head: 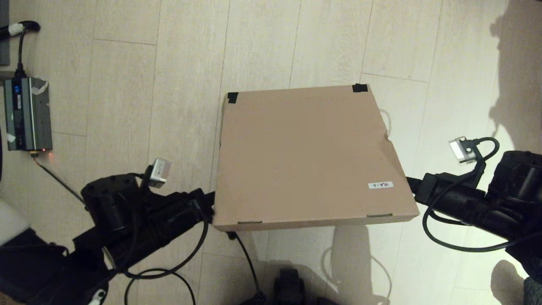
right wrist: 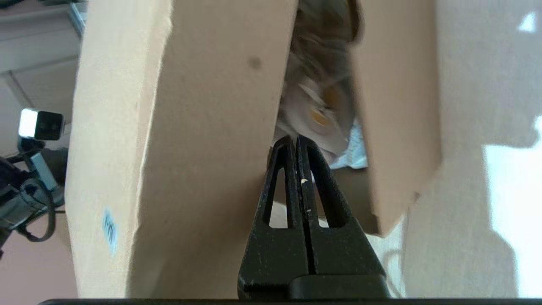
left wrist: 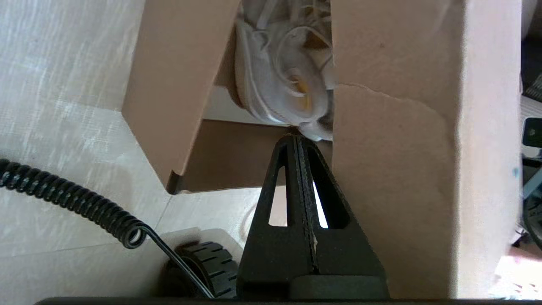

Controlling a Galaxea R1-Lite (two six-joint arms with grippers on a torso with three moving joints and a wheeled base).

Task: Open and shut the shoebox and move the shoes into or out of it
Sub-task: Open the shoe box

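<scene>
Plain brown shoebox (head: 305,156), black tape (head: 360,88) at the 12 o'clock corners, white sticker (head: 380,185). White shoes (left wrist: 283,84) are seen inside, pale yellow accents.

From my head camera the shoebox (head: 309,156) lid hides the shoes (left wrist: 283,84) entirely, both tool tips vanish behind its side edges, the sticker (head: 380,185) lettering is small but readable, and wrist views glimpse only blurred shoe parts through gaps.
</scene>
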